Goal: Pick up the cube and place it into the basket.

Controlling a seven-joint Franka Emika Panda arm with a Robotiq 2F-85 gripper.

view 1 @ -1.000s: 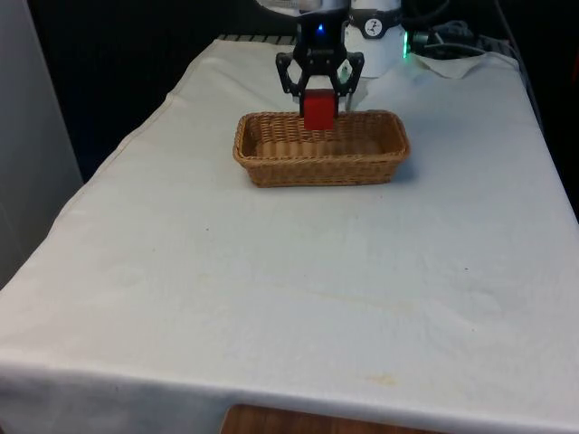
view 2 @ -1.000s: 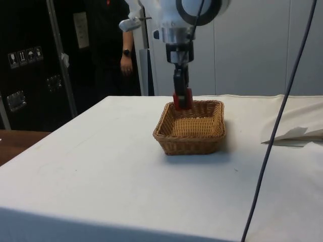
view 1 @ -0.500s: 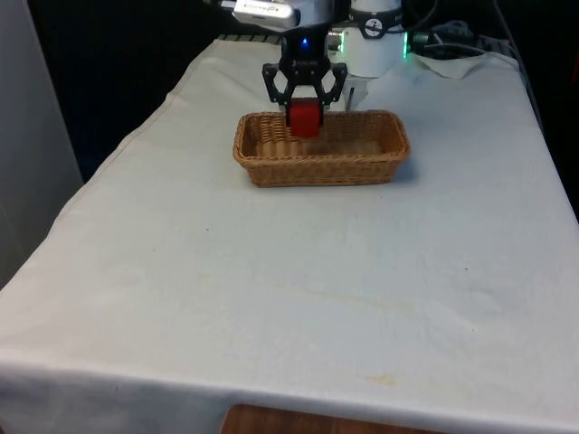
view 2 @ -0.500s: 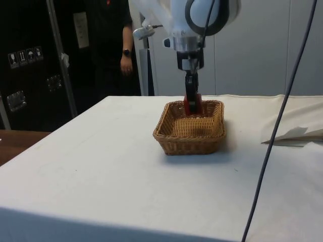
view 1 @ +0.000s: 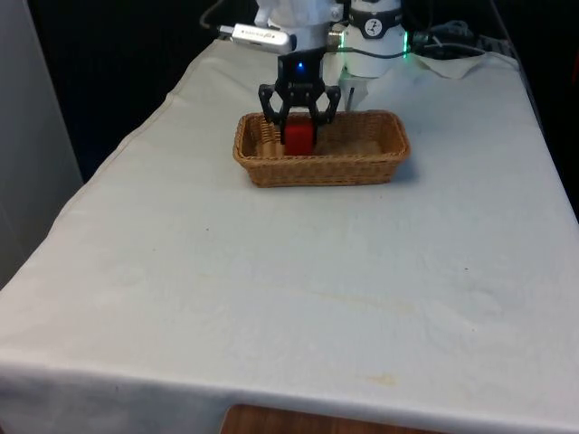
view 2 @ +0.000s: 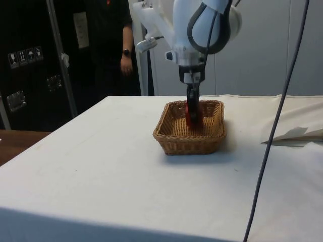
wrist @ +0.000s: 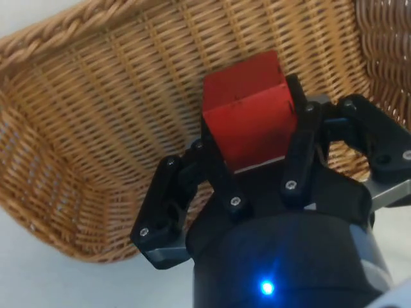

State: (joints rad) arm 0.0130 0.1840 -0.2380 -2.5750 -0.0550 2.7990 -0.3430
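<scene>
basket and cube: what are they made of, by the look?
Basket: woven wicker, probably rattan or similar; tan strands and a braided rim show in the wrist view. Red cube: matte, flat-faced, crisp-edged; painted wood or plastic, cannot tell which. The gripper holds it.

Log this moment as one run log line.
gripper: shut on red cube | cube: held inside basket | release: not yet

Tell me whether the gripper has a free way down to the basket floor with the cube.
Probably yes. The gripper, shut on the red cube, is already inside the basket's rim, and the wrist view shows bare wicker under the cube, with nothing lying there.
</scene>
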